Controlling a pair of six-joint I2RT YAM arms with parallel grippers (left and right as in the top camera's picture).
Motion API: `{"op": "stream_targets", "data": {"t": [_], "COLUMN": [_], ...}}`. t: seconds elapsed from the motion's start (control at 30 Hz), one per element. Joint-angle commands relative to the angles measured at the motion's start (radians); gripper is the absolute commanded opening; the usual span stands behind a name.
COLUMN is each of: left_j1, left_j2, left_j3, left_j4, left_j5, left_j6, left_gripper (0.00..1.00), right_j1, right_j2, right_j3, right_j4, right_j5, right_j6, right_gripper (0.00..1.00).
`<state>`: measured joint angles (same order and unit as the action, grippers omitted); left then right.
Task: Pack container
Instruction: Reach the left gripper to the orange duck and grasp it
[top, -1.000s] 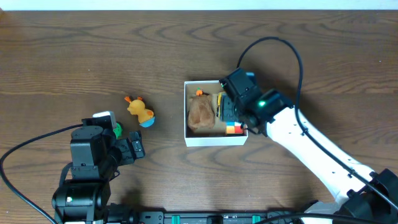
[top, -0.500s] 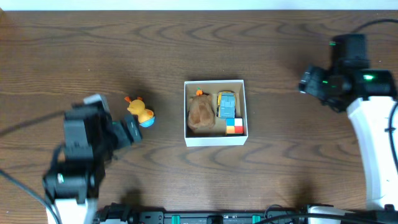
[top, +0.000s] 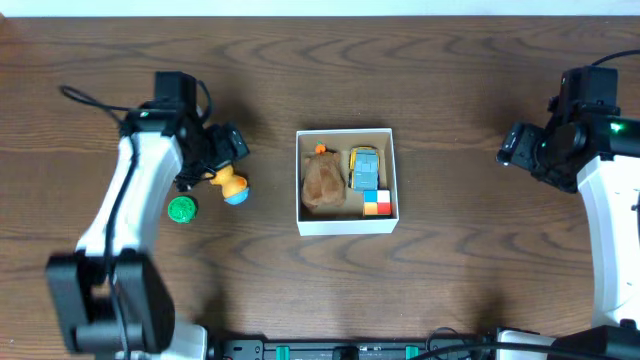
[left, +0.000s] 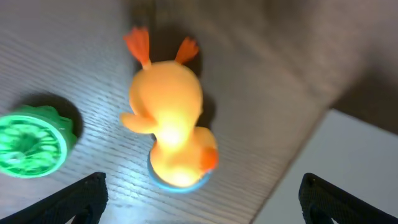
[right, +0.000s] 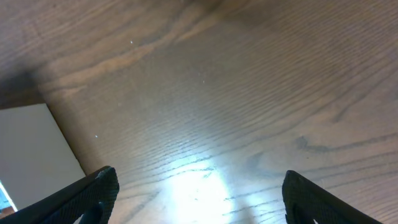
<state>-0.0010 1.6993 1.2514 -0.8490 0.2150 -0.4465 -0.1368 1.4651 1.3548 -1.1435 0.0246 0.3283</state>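
Observation:
The container is a small white-walled box with a brown inside at the table's middle. It holds a brown plush toy, a blue-and-yellow toy and a coloured cube. An orange duck toy lies on the table left of it, seen close in the left wrist view. A green round toy lies further left, also in the left wrist view. My left gripper is open just above the duck. My right gripper is open and empty, far right of the container.
The white container wall shows at the right of the left wrist view and at the left edge of the right wrist view. Bare wood table lies under the right gripper.
My right arm has left the container and swung far right. My left arm has moved from the near left edge up to the duck. The green toy is now uncovered.

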Motion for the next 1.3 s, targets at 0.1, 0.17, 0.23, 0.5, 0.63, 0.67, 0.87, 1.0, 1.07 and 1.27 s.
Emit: {"op": "stream_targets", "data": {"t": [0.1, 0.17, 0.23, 0.5, 0.63, 0.67, 0.87, 1.0, 1.07, 1.27], "left_j1": [0.002, 0.002, 0.002, 0.002, 0.002, 0.002, 0.002, 0.002, 0.002, 0.002], "left_j2": [0.111, 0.121, 0.128, 0.159, 0.186, 0.191, 0.192, 0.192, 0.192, 0.190], "left_j3": [0.003, 0.002, 0.000, -0.052, -0.066, -0.066, -0.066, -0.066, -0.064, -0.057], "left_j4": [-0.006, -0.006, -0.006, 0.010, 0.013, 0.014, 0.028, 0.029, 0.032, 0.051], "left_j5": [0.028, 0.026, 0.006, -0.002, -0.002, -0.002, -0.002, -0.002, -0.002, -0.002], "left_j6": [-0.012, -0.012, -0.012, -0.012, -0.012, -0.012, -0.012, -0.011, -0.011, -0.011], "left_gripper": [0.98, 0.98, 0.96, 0.93, 0.93, 0.93, 0.88, 0.74, 0.66, 0.47], "right_j1": [-0.006, -0.006, -0.006, -0.006, -0.006, -0.006, -0.006, -0.006, -0.006, -0.006], "right_j2": [0.001, 0.001, 0.001, 0.001, 0.001, 0.001, 0.001, 0.001, 0.001, 0.001], "right_j3": [-0.020, -0.021, -0.021, -0.021, -0.021, -0.021, -0.021, -0.021, -0.021, -0.021], "right_j4": [0.002, 0.002, 0.003, 0.003, 0.001, 0.001, 0.001, -0.002, -0.002, -0.003], "right_j5": [-0.006, -0.006, -0.006, -0.006, -0.006, -0.007, -0.007, -0.006, -0.006, -0.007], "right_j6": [-0.023, -0.023, -0.023, -0.023, -0.023, -0.023, -0.023, -0.023, -0.023, -0.023], "right_gripper": [0.86, 0.86, 0.86, 0.86, 0.86, 0.86, 0.86, 0.86, 0.86, 0.86]}}
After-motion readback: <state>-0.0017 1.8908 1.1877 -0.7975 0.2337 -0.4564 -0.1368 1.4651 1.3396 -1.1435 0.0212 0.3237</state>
